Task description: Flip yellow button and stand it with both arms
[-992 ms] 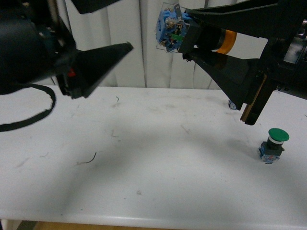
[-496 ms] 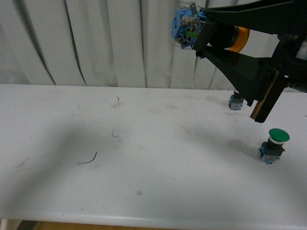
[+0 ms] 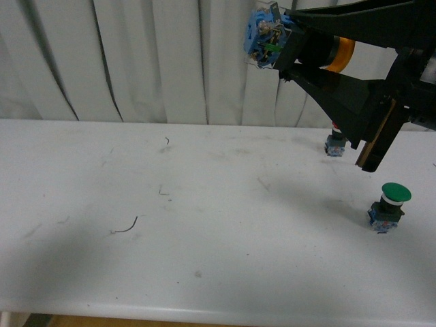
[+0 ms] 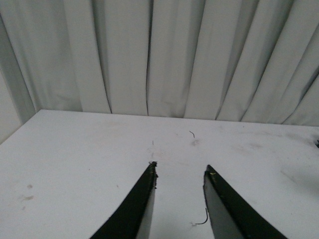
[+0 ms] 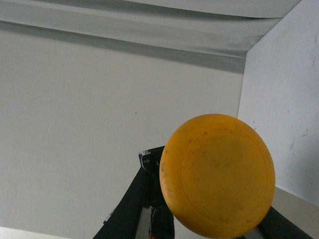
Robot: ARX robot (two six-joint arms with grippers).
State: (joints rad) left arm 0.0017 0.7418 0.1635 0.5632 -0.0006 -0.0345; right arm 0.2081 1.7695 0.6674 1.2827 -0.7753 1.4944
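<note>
Pinched crosswise in the right gripper (image 3: 285, 46): the yellow button (image 3: 266, 39), held high in the air over the far right corner of the table (image 3: 204, 266), in front of the white curtain (image 3: 136, 61). Long axis close to horizontal, running roughly along the far edge. Blue base end pointing toward the left edge and tipped slightly up, yellow-orange cap (image 3: 338, 54) toward the right edge, back by the wrist. Touching nothing except the two black fingers (image 3: 340, 95), one above the body and one below. In the right wrist view, same cap face-on to the camera and filling the lower right, dark fingers behind it. Left gripper (image 4: 180, 167) spread apart with nothing between the tips, over bare tabletop in the left wrist view, out of the front view. Also on the table: a green-capped button (image 3: 390, 204) upright near the right edge, a second blue-based switch (image 3: 334, 144) near the far right corner below the raised fingers, cap mostly hidden, and a thin wire scrap (image 3: 126, 227) toward the front left.
</note>
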